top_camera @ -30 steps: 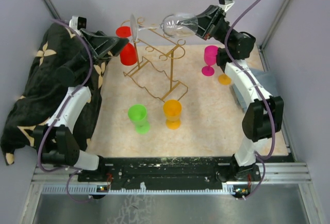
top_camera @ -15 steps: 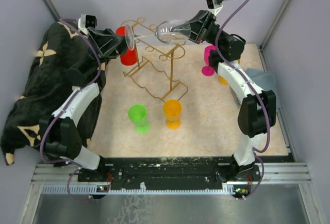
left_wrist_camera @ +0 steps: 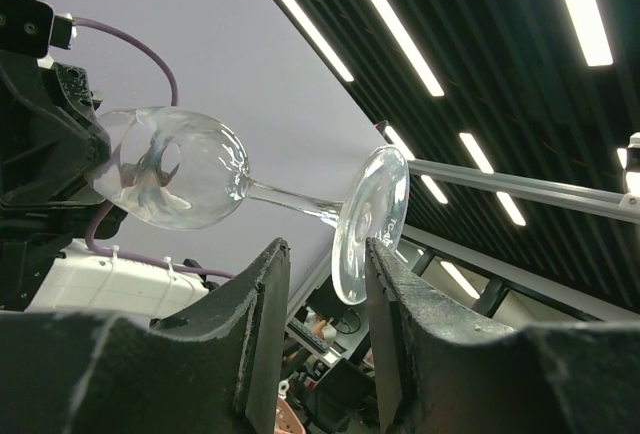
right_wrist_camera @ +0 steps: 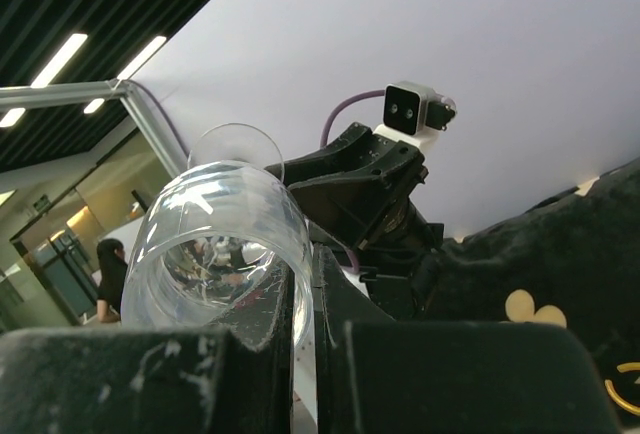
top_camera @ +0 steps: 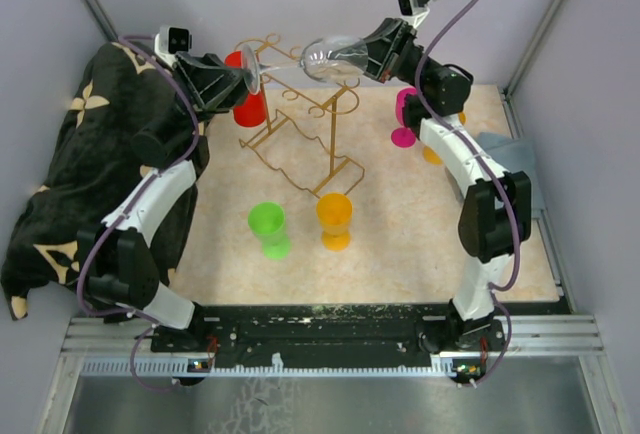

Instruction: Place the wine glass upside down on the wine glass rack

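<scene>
I have the wine glass (top_camera: 325, 54) lying sideways in the air above the rack (top_camera: 300, 144), near the far edge, stem running left to right. My right gripper (top_camera: 366, 53) pinches the bowl's rim. My left gripper (top_camera: 240, 78), jaws apart, straddles the foot, so I judge it takes over next.

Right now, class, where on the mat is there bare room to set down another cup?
Bare: the wide patch between orange cup and right arm; the near strip before the green cup. Crowded: the back, around the wine glass rack.
</scene>
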